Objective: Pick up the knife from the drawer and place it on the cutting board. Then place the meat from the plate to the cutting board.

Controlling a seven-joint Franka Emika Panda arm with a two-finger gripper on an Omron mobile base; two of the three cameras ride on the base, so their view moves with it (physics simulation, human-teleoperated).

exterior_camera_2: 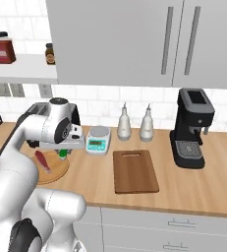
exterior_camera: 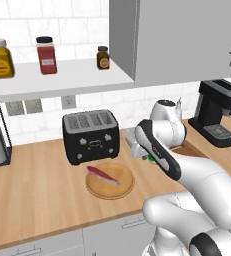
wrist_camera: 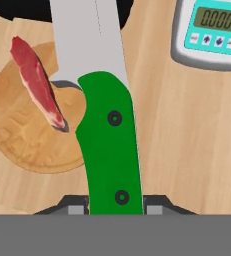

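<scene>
While the pincer [wrist_camera: 116, 209] grips one knife [wrist_camera: 107, 145].

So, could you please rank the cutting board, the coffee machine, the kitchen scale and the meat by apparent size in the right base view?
1. coffee machine
2. cutting board
3. kitchen scale
4. meat

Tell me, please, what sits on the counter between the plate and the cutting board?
In the right base view, only the digital scale, set further back; otherwise bare counter separates the plate from the cutting board.
</scene>
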